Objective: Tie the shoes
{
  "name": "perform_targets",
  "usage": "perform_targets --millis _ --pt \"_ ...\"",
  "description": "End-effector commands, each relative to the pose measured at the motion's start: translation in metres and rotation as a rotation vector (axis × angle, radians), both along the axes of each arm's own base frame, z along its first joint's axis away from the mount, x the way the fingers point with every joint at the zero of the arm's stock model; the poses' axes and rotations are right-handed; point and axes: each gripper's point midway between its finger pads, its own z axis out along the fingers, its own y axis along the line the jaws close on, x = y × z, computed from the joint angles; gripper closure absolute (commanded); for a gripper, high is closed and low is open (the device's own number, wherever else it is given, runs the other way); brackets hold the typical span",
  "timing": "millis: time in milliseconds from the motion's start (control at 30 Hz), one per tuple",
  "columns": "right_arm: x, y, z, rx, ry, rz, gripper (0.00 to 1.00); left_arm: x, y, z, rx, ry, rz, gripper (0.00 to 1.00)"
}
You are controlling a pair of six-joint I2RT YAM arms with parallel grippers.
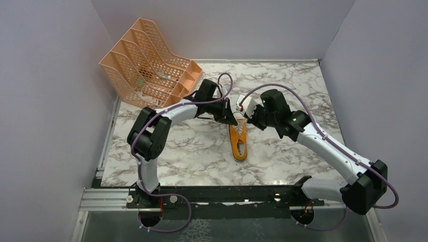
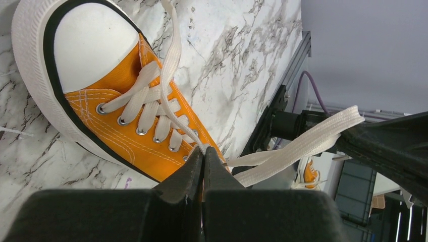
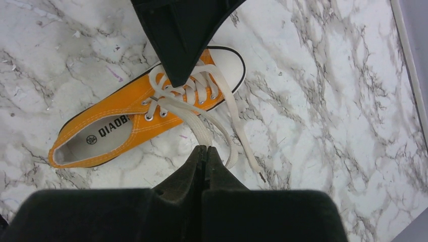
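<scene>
Arms [image 1: 174,112] converge over sneaker [image 1: 238,141], L+R jaws pinching laces [image 3: 194,121].

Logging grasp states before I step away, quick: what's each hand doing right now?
Left hand: closed, pinching the white lace just above the sneaker.
Right hand: closed on the white lace too.

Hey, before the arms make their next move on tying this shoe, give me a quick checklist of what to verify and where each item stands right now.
1. Grip of left gripper on lace: ok, shut on it.
2. Grip of right gripper on lace: ok, shut on it.
3. Pose of shoe: ok, sole-down on table.
4. Knot or bow: not ok, none visible.
5. The loose end: ok, lying on table, free of both grippers.
6. Tension in held lace: cannot tell.
</scene>
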Motion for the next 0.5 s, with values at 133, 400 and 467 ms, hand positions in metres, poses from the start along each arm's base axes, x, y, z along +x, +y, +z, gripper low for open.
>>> perform_targets --millis 133,400,467 --pt "-0.003 0.006 -0.001 -0.008 0.026 0.073 0.99 -0.005 -0.001 0.018 -0.026 0.006 0.009 1.0" --pt "0.001 0.004 0.018 -0.017 -0.012 0.073 0.99 -0.006 0.003 0.017 0.01 0.036 0.031 1.0" --pt "0.001 0.004 0.021 -0.019 -0.02 0.075 0.99 -0.007 0.004 0.017 0.026 0.056 0.043 1.0"
